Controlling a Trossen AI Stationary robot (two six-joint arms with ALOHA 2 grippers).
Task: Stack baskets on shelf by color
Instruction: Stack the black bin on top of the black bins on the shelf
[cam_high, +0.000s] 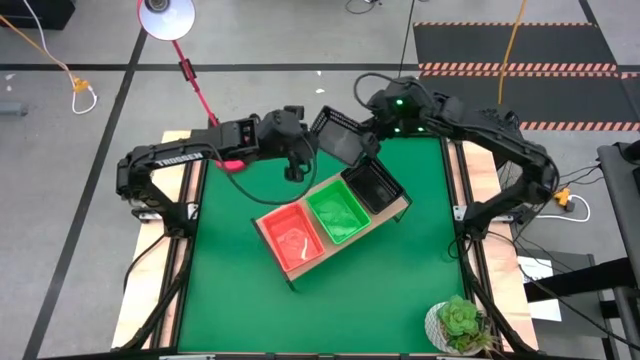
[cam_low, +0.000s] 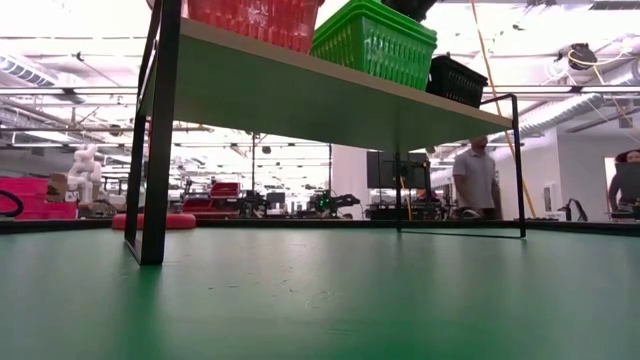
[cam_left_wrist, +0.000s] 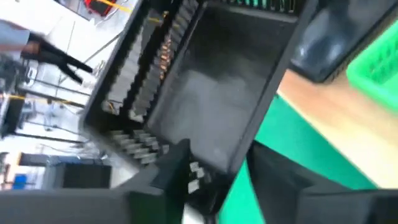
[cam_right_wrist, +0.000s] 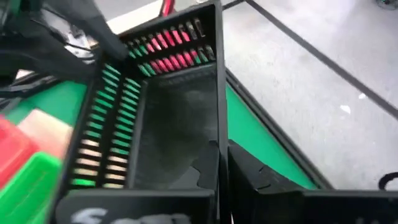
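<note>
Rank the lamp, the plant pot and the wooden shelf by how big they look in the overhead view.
1. The wooden shelf, by far the largest, carrying the baskets.
2 and 3. The plant pot and the lamp look close in size, and the lamp is partly cut off at the edge, so I won't rank them.

Baskets on the shelf, one black basket aloft

Red stack (cam_high: 293, 240), green stack (cam_high: 337, 214) and black stack (cam_high: 374, 186) fill the wooden shelf (cam_high: 400, 208); another black basket (cam_high: 337, 135) hangs tilted beyond.
</note>
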